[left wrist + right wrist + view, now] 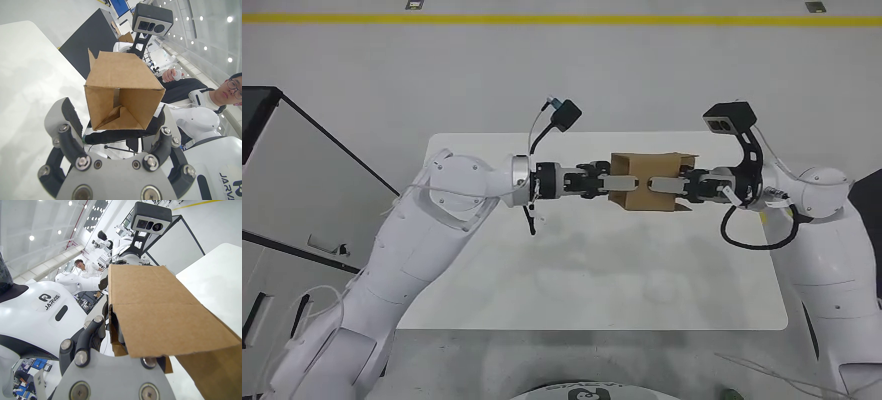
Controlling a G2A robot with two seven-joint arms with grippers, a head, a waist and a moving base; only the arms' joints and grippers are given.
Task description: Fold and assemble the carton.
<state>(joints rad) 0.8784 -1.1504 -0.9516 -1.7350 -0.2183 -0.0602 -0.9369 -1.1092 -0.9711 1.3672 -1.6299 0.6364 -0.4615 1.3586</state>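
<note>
Carton (647, 180) hanging over the worktop (542, 280)
My right tool (667, 186) is clamped on one end, left tool (115, 106) gaping at its open mouth. Light, bendy cardboard, I'd pinch near a crease.

My arms (457, 190) are glossy white shells with black joints. My left pincer (115, 105) has a grey plate (117, 181), silver screws (83, 162), black links (70, 140), white fingers (54, 115) and black pads (70, 111). Black cameras (564, 112) top my wrists, and a black cable (724, 232) loops beside one.
</note>
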